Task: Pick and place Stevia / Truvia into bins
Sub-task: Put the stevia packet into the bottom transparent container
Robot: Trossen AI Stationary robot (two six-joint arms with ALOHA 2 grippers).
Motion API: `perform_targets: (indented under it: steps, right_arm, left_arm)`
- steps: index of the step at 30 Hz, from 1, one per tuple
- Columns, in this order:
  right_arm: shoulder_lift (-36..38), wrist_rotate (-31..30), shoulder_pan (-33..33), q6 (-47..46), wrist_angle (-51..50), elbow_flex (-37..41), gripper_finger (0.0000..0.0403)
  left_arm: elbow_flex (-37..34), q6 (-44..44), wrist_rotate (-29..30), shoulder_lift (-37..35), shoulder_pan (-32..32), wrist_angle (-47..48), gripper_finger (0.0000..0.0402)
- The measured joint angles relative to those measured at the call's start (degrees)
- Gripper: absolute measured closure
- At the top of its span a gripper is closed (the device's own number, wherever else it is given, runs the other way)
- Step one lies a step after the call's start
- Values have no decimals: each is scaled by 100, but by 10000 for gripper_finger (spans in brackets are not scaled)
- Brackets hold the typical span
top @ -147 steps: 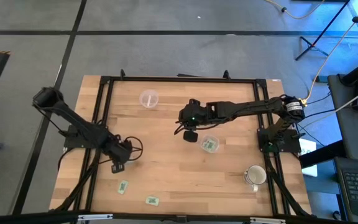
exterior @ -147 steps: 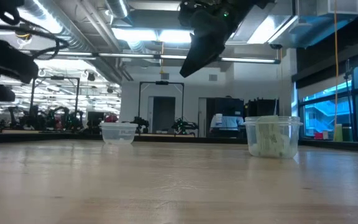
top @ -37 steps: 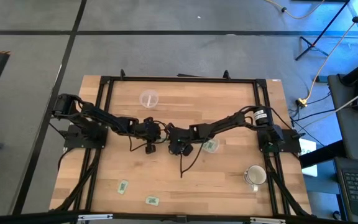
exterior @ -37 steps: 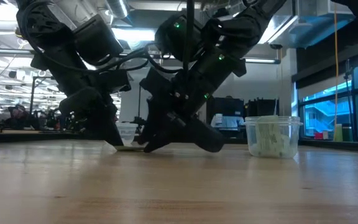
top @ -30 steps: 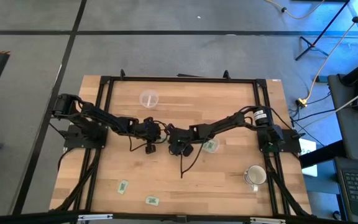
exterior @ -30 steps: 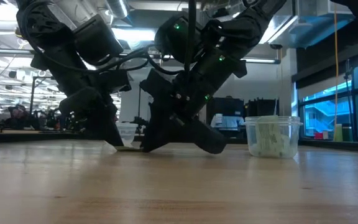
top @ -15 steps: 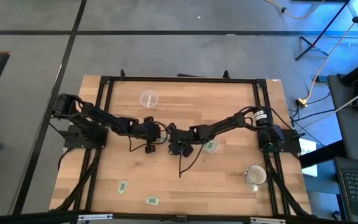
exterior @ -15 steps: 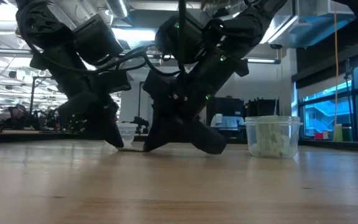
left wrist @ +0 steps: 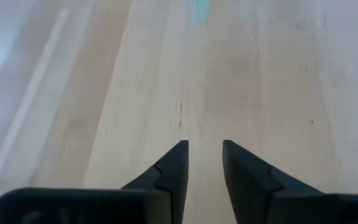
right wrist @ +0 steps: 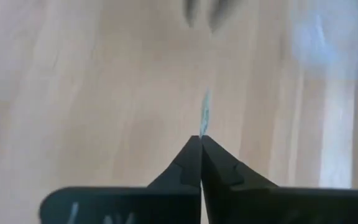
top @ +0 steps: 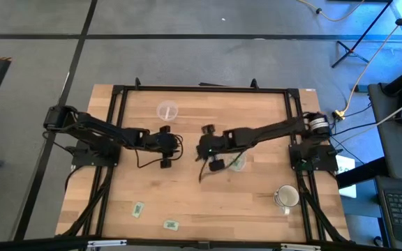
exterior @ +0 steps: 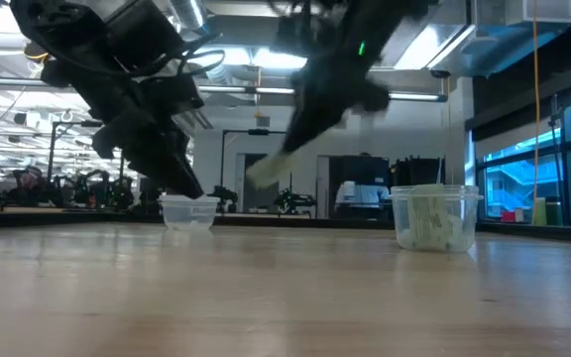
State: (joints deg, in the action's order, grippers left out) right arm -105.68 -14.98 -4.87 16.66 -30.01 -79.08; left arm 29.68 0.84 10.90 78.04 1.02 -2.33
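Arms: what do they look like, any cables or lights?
Both arms are black and slender. The left arm trails looping black cables near its wrist; the right arm has a silver ring at its base and a green light by its wrist. Fingers are dark, tapered wedges.

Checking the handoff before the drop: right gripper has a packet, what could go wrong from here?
1. The right gripper pinches the packet only by its edge; it might slip out before reaching the cup.
2. The cup with packets already looks fairly full, so the packet could catch on its rim.
3. The left gripper, open and empty, hangs near the other cup and might nudge it.
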Motion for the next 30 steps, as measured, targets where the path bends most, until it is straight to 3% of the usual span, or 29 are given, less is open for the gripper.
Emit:
perform_targets:
  steps: [3, 6, 12, 14, 20, 30]
  right_arm:
    - [347, 152, 11, -1473, -1606, -582, 403]
    - [569, 745, 14, -2797, -2895, -1061, 403]
    - [625, 1689, 59, -4430, -4725, -1206, 403]
    - [620, 2096, 63, -4506, -4786, -1059, 403]
    - [620, 2434, 109, -4440, -4184, -784, 403]
    - [599, 2529, 182, -4355, -3538, -101, 403]
  left_arm:
    - [3, -160, -2, -33, 0, -49, 304]
    - [3, -256, 45, -23, 0, -38, 306]
    - [3, -264, 105, -20, 0, -46, 311]
    - [3, -266, 107, -20, 0, -46, 309]
    - [3, -264, 107, -20, 0, -46, 312]
    - [3, -255, 105, -20, 0, -46, 315]
